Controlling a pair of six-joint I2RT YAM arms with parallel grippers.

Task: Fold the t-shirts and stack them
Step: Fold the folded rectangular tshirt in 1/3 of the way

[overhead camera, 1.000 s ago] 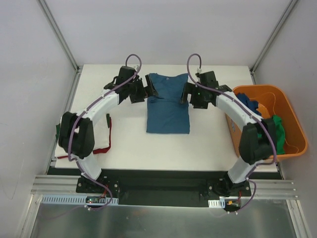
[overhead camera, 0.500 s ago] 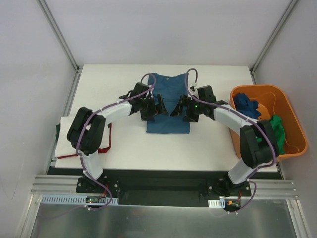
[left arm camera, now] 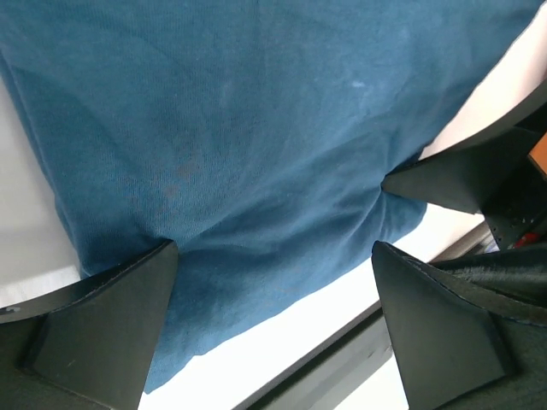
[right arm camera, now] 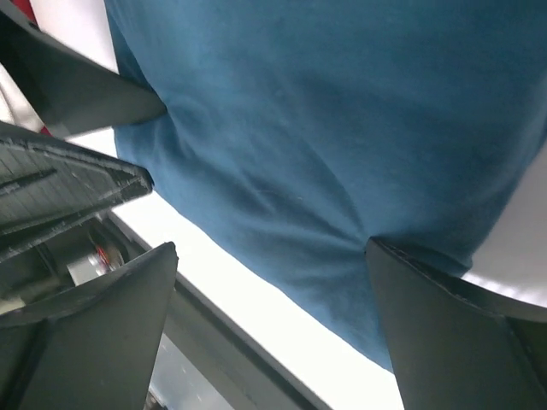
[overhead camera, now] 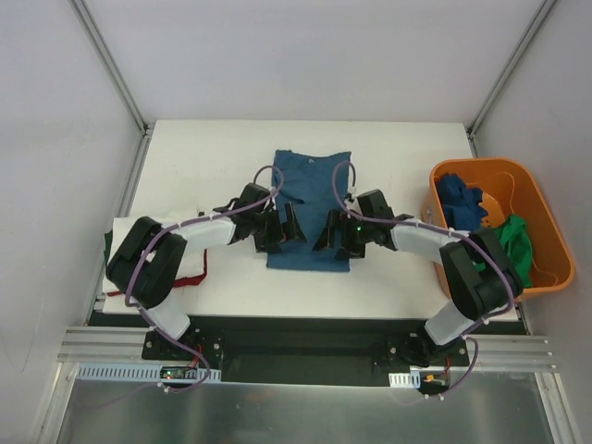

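- While blue t-shirt [overhead camera: 311, 185] lay flat at worktop [overhead camera: 203, 166] centre, both sets of jaws sat over its near end.
- left jaws stood wide apart, gripping nothing, tips at near-left edge.
- right jaws also wide, empty, near-right edge.

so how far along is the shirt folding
Done: the dark blue shirt lies flat on the table, sides apparently folded in. In hand: left gripper and right gripper, both open, sit on its near hem, nothing gripped. Left: folding it up, then the blue shirt and green shirt in the basket, plus stacking.
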